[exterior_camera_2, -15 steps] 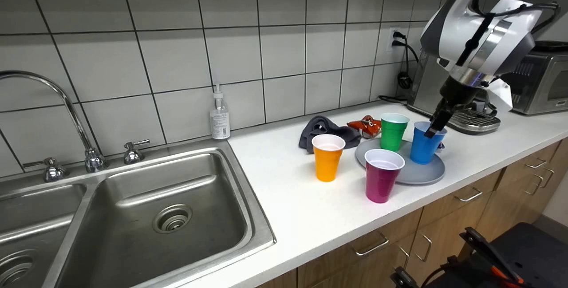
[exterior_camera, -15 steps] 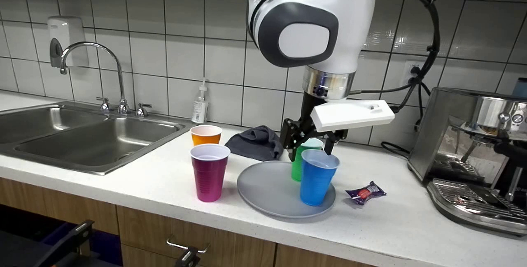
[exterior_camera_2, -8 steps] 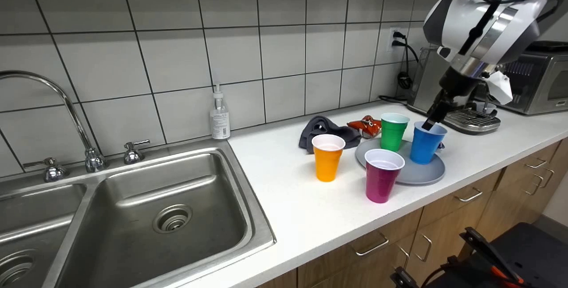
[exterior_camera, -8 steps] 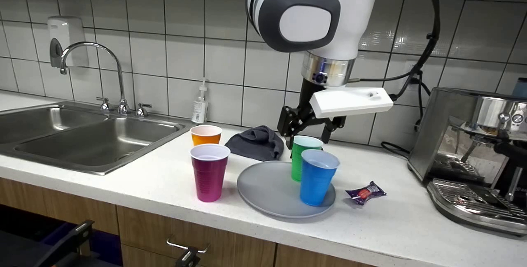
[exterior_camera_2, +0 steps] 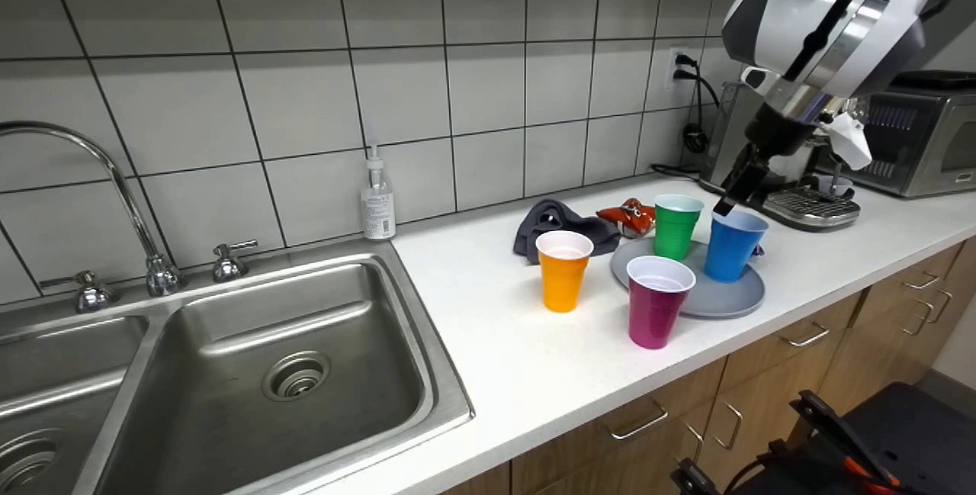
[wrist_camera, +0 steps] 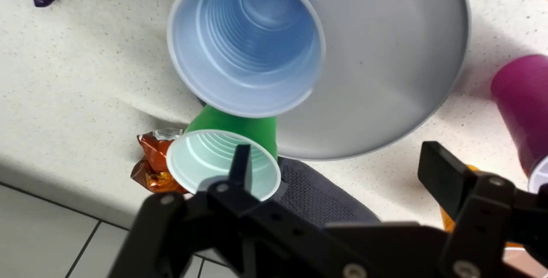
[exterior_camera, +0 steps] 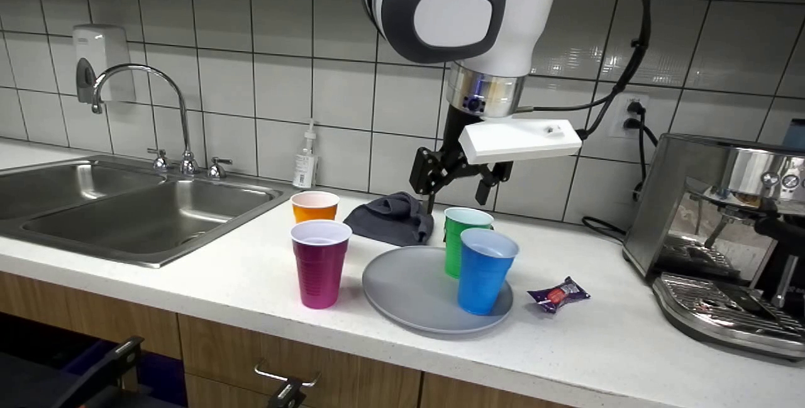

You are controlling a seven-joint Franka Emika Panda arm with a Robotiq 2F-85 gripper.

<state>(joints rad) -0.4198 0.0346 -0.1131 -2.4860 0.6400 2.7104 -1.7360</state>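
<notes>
Gripper [exterior_camera: 456, 204] has risen over the past sec & shifted a bit picture-left in both exterior views; all else looks unmoved. It hangs higher than the green cup [exterior_camera_2: 674, 237] and blue cup [exterior_camera: 485, 279], its nearest things, touching neither, jaws wide apart w/ nothing btwn them. Both cups are on the grey plate [exterior_camera: 399, 288], close together, w/ a gap btwn them visible in an exterior view.

Handling: they look like thin disposable plastic, so prob v light, springy, a bit slick. Blue shows empty to its base in wrist view; green's inside is part hidden. Hard squeeze would likely dent them, a nudge tip them; breakage prob not a worry. Best hold = opp sides approx mid-height, gentle pressure; rim pinch poss, but rim may flex. Room btwn the two looks tight for a finger.

Orientation: both upright, mouths up, long axis vert, tapering to a narrower base; lean in wrist view is prob just camera angle. Round, so no facing to mind. Magenta cup [exterior_camera: 321, 273] & orange cup [exterior_camera_2: 562, 281] stand off the plate on the countertop [exterior_camera: 251, 257], mouths up too
</notes>
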